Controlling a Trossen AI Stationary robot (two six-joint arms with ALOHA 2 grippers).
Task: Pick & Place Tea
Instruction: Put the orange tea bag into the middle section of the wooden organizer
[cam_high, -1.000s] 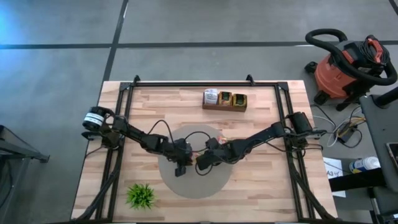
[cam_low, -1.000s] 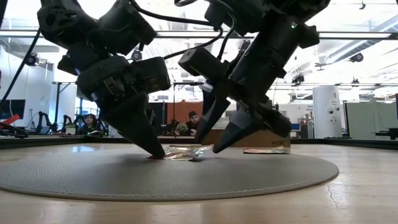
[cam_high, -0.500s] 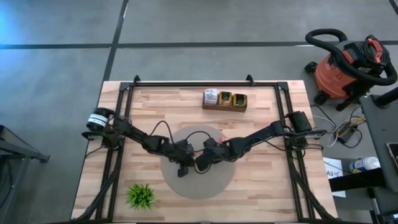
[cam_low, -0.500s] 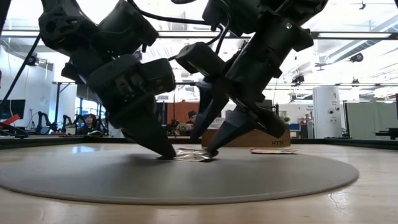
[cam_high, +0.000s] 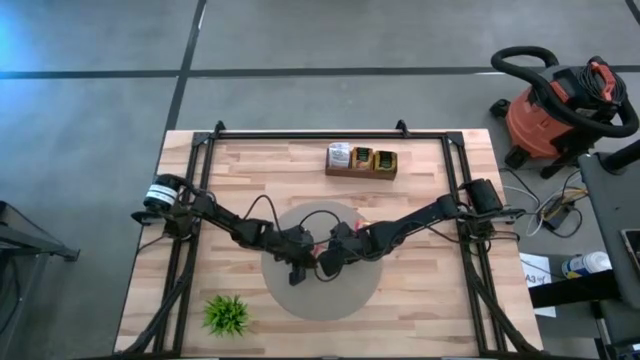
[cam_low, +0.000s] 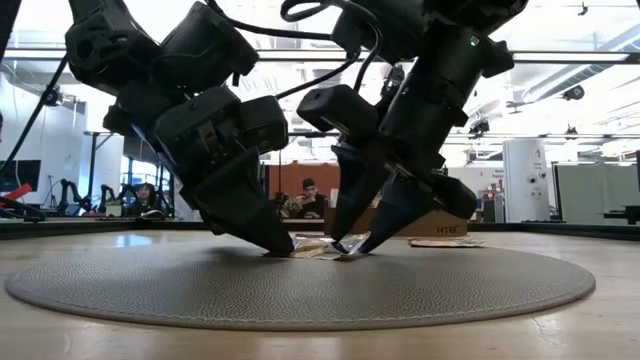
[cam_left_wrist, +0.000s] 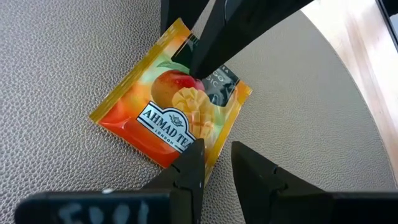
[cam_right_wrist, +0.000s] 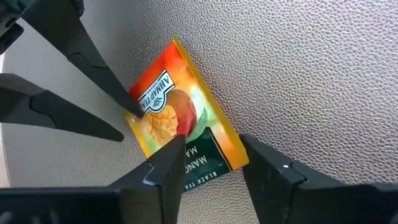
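One tea sachet (cam_left_wrist: 171, 102), orange with a mango picture and a dark label end, lies flat on the round grey mat (cam_high: 345, 295) at the table's middle. My left gripper (cam_left_wrist: 216, 146) comes at its orange end from the table's left, slanting down. It is open by a narrow gap, with the sachet's corner showing in that gap. My right gripper (cam_right_wrist: 211, 140) comes from the table's right, pointing steeply down. It is open, with the sachet's label end (cam_right_wrist: 208, 163) showing between its fingers. My left gripper touches the sachet's edge at the orange end (cam_left_wrist: 186, 151) with the tip of one finger (cam_left_wrist: 194, 155); the other finger (cam_left_wrist: 249, 162) stands off the sachet, over the mat. Nothing is pinched. The sachet lies on the mat. My right gripper has one fingertip (cam_left_wrist: 198, 59) down on the sachet's printed face (cam_left_wrist: 186, 78), near the label end, coming from above. Its other finger (cam_right_wrist: 261, 162) stands just past the sachet's long edge; whether that finger touches it I cannot tell. The sachet stays on the mat.
A wooden box (cam_high: 361, 160) with more sachets stands near the table's far edge. Another flat sachet (cam_low: 435, 241) lies at the mat's far side. A small green plant (cam_high: 227, 314) sits at the near left. Black rails (cam_high: 190, 250) run along both sides.
My left gripper has pressed a little toward the table's right, and the sachet and the mat have slid that way with it. My right gripper has tipped steeper over the sachet's label end. The sachet stays flat on the mat.
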